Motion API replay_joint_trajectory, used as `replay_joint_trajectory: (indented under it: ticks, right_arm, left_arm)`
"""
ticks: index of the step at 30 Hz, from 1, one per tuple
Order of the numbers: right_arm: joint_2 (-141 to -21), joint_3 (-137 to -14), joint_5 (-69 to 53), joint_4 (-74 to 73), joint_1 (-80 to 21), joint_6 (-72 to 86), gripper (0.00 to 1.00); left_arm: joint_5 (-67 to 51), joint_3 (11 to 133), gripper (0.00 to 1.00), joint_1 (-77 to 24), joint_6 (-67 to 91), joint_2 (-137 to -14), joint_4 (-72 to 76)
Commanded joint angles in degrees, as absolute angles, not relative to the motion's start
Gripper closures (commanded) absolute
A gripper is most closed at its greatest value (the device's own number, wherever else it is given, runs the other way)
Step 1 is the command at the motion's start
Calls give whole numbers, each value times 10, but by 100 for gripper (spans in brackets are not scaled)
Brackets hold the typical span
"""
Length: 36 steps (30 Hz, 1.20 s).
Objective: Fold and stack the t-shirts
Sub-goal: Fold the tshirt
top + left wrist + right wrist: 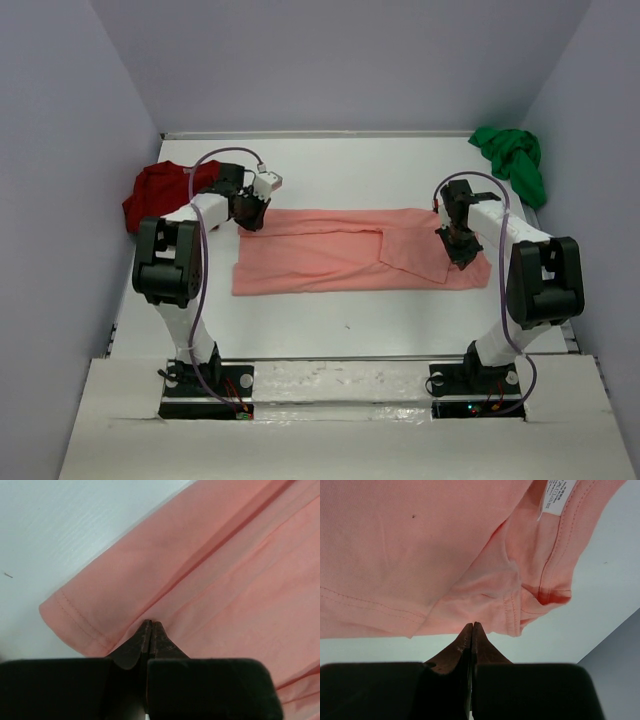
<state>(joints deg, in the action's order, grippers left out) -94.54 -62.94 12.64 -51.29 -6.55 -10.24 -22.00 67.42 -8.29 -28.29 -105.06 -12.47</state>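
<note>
White flat desk (350, 335) carrying all three shirts

Mid-desk, between the two arms: salmon-pink short-sleeved cloth t-shirt (320, 262) lying spread, long side running left to right, right part doubled over in a slanted flap

At its far left corner: left gripper (250, 214) pointing down onto the cloth. Close view of the same gripper (151, 625): fingers pressed together, tips pinching salmon cloth just beside a stitched sleeve hem, small pucker at the pinch, bare desk to the left of the hem

At its right end: right gripper (461, 248) down on the flap. Close view of that gripper (471, 626): fingers closed tight, tips just at the near edge of the same shirt, holding nothing, white sewn-in label (557, 497) at the collar, top right

Far left, behind the left arm: dark red crumpled cloth t-shirt (155, 195), heaped, apart from the salmon one

Far right corner: bright green crumpled cloth t-shirt (512, 160), heaped by the wall, well apart from the other two
</note>
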Motion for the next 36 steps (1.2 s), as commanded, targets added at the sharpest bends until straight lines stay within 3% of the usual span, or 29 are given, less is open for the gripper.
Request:
replay_joint_trajectory:
  ticks: [1,6,22,36]
  right_arm:
    - [-954,-631,132,-497,-65,-99,100]
    - [-967,-632,129,-500,-65,-101,100]
    - [-1097,-714,70,-476,-60,-97,100]
    - [-1305,-996,13,-529,-28,-138,100]
  left_arm:
    - [-203,698,94,-87,-271,-1068,-106]
    - [-155,708,100,-93,-268,-1104,-114]
    - [-123,671,100,-106,-312,-1078,-187]
    - [-112,596,100,-124,-360,-983,-286]
